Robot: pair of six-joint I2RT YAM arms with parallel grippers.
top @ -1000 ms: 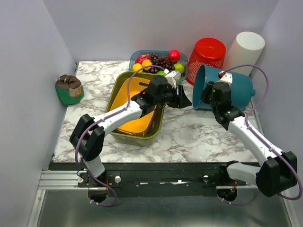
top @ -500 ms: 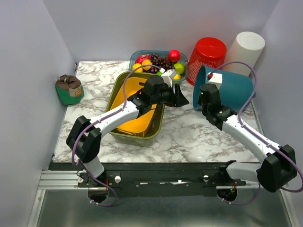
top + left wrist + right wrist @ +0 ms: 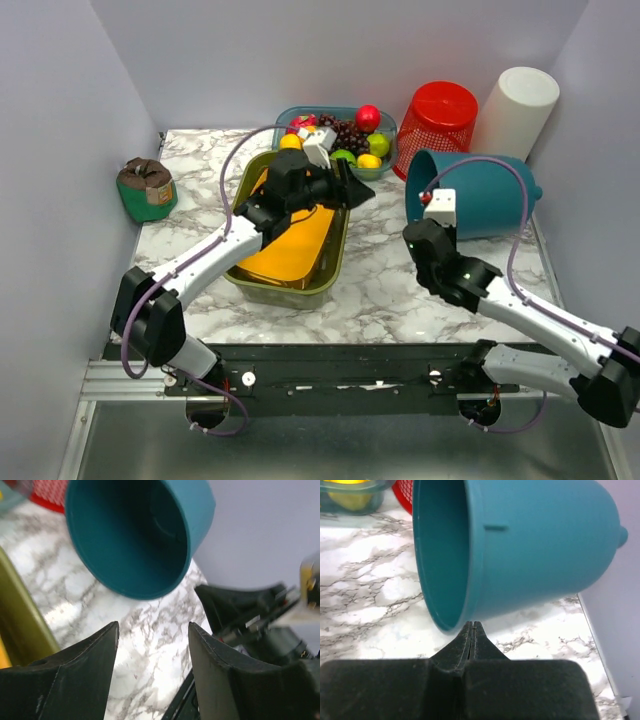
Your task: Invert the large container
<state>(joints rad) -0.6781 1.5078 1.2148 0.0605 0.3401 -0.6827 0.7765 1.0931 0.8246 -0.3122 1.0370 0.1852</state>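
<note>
The large teal container (image 3: 482, 196) lies on its side at the right of the table, its opening facing left. It also shows in the left wrist view (image 3: 135, 535) and close up in the right wrist view (image 3: 530, 550). My right gripper (image 3: 424, 228) is shut and empty, its tips (image 3: 474, 625) just short of the container's lower rim, not holding it. My left gripper (image 3: 355, 190) is open and empty (image 3: 152, 630), hovering over the far end of the olive tray and facing the container's mouth from some distance.
An olive tray (image 3: 337, 262) with an orange insert sits mid-table under the left arm. A fruit bowl (image 3: 283, 122) stands behind it. A red basket (image 3: 440, 110) and a white cylinder (image 3: 520, 100) stand at the back right. A green pouch (image 3: 147, 188) lies at the left edge.
My right gripper has drawn back toward the near edge, away from the container's rim. The container still lies on its side. My left gripper has moved back and left, over the tray.
</note>
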